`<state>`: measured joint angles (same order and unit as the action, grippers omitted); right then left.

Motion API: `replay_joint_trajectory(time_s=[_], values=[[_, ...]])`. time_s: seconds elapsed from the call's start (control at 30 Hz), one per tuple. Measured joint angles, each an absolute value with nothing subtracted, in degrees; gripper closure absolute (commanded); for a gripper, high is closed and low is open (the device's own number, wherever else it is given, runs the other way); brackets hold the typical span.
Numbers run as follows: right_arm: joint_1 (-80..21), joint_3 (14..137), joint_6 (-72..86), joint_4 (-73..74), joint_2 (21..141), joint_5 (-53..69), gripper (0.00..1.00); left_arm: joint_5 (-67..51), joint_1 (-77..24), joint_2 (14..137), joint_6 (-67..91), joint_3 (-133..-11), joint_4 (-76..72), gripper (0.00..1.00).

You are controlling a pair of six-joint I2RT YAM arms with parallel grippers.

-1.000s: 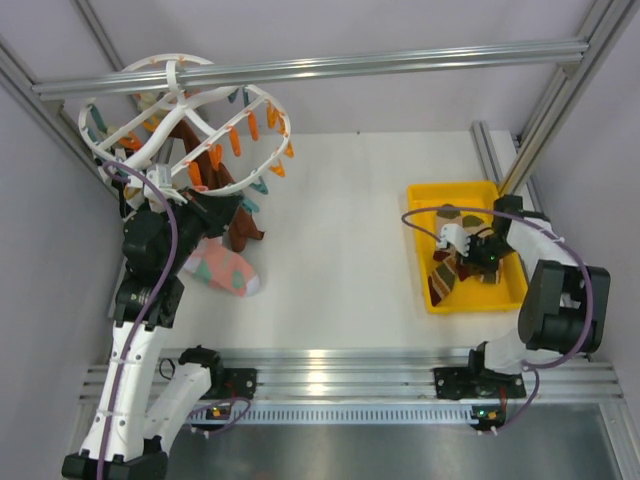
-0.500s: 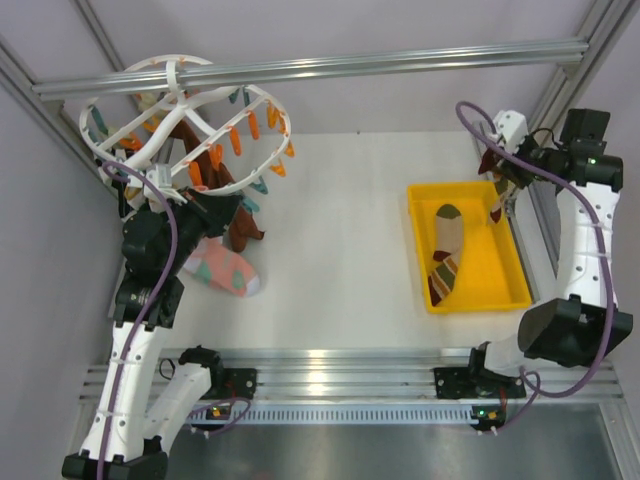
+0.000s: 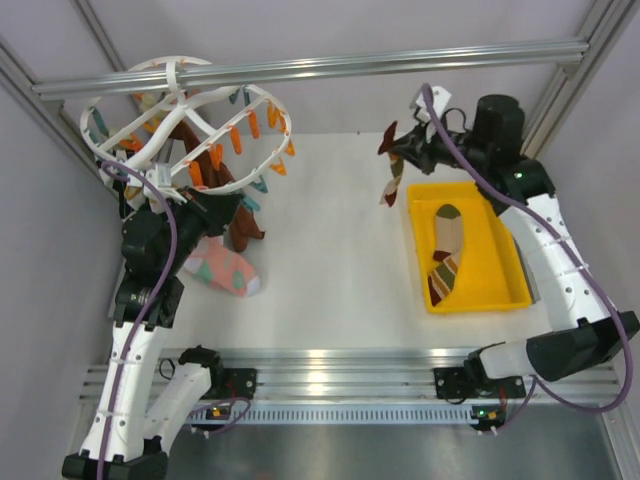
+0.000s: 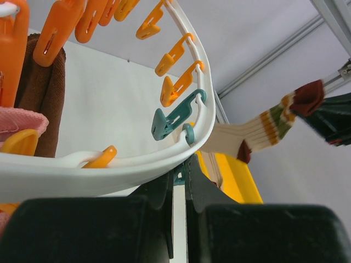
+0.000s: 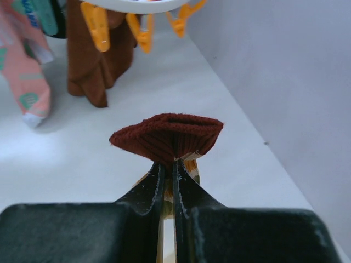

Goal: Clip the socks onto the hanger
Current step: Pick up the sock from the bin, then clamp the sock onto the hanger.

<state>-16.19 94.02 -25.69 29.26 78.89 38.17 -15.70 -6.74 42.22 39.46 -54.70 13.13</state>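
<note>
The white ring hanger (image 3: 185,125) hangs at the back left with orange and teal clips; my left gripper (image 3: 160,187) is shut on a teal clip under its rim. In the left wrist view the fingers pinch a teal piece under the white rim (image 4: 109,170) at the left gripper (image 4: 181,167). Maroon-brown socks (image 3: 235,225) and a pink sock (image 3: 222,268) dangle from the clips. My right gripper (image 3: 408,150) is up in the air, shut on the maroon cuff (image 5: 167,134) of a striped beige sock (image 3: 392,185). The right gripper (image 5: 169,164) faces the hanger's orange clips (image 5: 96,24).
A yellow tray (image 3: 500,290) lies on the right of the table with one more patterned sock (image 3: 445,250) in it. An aluminium rail (image 3: 320,68) crosses the back above the table. Frame posts run along the right side.
My right arm lifted the striped sock out of the yellow tray, then swung it up and left toward the hanger. The left arm and the hanger stayed put.
</note>
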Motion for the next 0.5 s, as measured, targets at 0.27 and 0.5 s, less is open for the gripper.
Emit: replay_joint_trajectory(time_s=[0.27, 0.5], values=[[-36.9, 80.2, -16.8, 18.1, 81.8, 31.0, 1.00, -16.7, -6.7, 42.1, 40.8, -54.5, 11.3, 1.00], [-45.1, 82.1, -10.1, 12.1, 91.1, 29.8, 1.00, -17.3, -6.7, 42.1, 42.0, -53.5, 9.6, 1.00]])
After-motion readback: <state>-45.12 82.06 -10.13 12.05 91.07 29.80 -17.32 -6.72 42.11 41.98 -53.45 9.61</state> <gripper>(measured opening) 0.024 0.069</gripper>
